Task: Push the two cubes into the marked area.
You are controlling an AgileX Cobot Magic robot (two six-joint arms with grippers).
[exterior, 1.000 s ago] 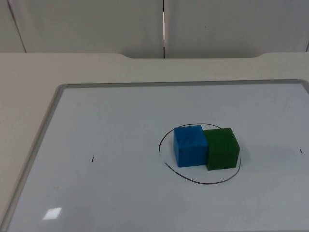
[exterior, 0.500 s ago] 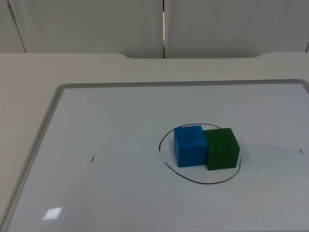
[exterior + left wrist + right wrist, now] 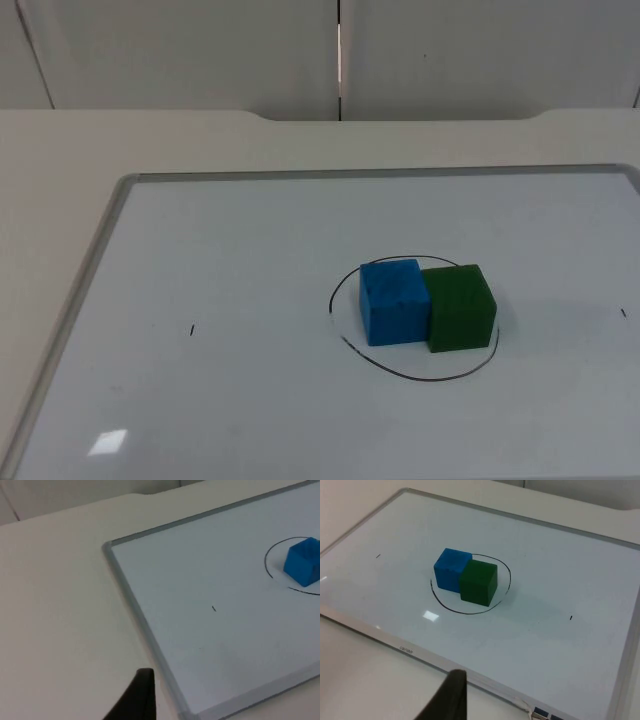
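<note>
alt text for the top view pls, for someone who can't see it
A blue cube and a green cube sit touching side by side inside a hand-drawn black circle on a whiteboard lying on a pale table.

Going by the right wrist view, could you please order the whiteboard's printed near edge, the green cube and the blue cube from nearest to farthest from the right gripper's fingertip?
1. Whiteboard's near edge, just beyond the right gripper's fingertip.
2. Green cube, inside the drawn ring.
3. Blue cube, touching it on the far side.

We see bright, even light: a glare patch on the whiteboard (image 3: pixel 108 441), soft shadows beside the cubes (image 3: pixel 428 305), the left wrist view slightly soft.
</note>
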